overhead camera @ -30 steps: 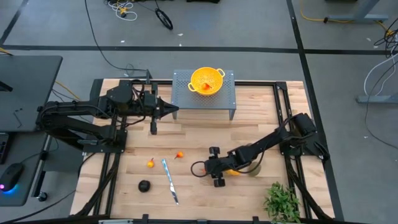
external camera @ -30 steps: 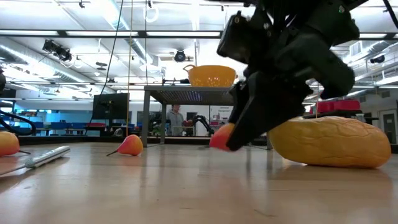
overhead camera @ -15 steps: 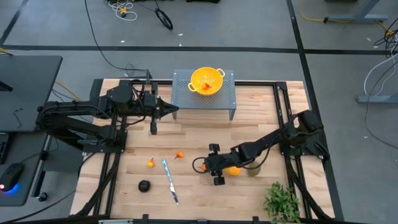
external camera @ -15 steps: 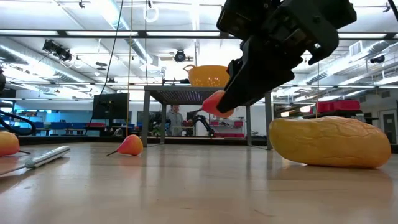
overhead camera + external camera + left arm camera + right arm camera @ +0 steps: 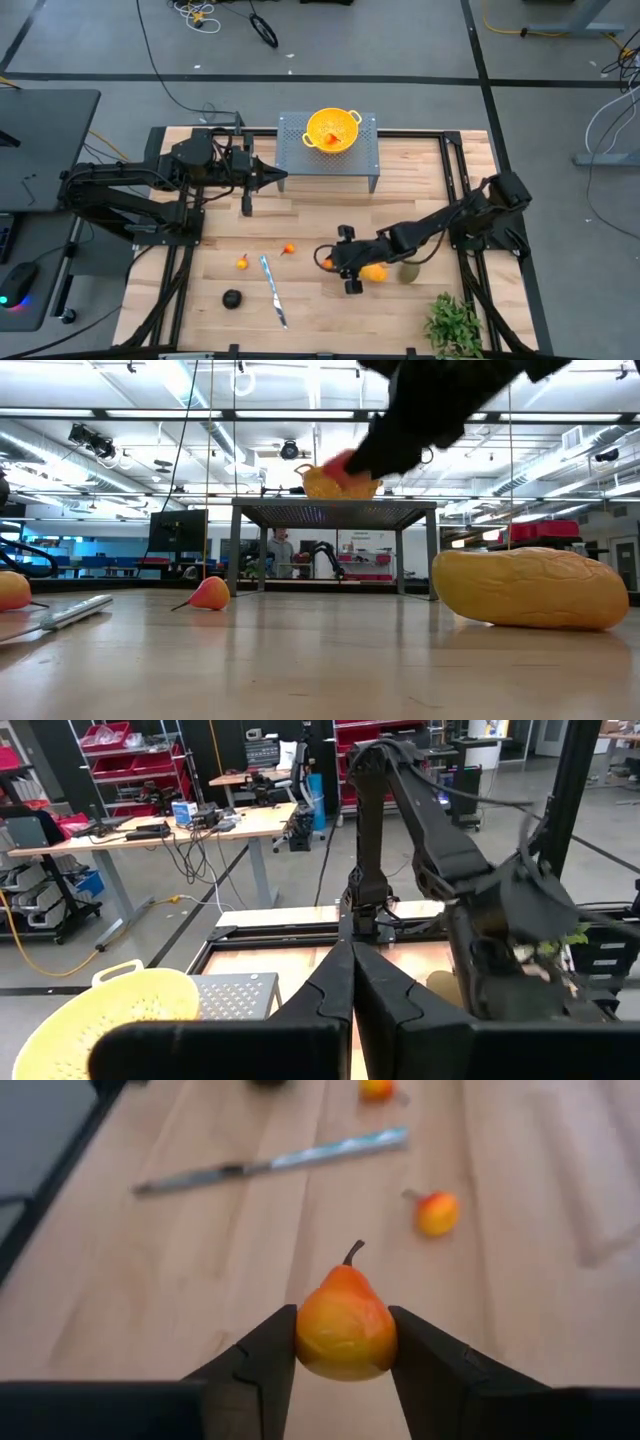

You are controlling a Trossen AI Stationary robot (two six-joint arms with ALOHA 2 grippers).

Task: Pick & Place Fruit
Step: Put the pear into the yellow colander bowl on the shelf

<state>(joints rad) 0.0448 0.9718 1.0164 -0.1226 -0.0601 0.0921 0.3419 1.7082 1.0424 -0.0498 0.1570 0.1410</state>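
Right gripper [image 5: 343,1342], frame centre of the high view, is pinching a small orange-red pear [image 5: 345,1325] above the worktop [image 5: 310,300]; carrying it level toward the yellow colander [image 5: 333,129] should avoid slipping; left gripper [image 5: 280,178] is waiting, fingers pressed together

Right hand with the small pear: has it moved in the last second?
Yes. The right hand, shut on the small pear, rose above the yellow oblong fruit.

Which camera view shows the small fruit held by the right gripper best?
The right wrist view: the pear-shaped fruit fills the gap between the gripper fingers. High view shows an orange speck; low view a blur; left wrist view none.
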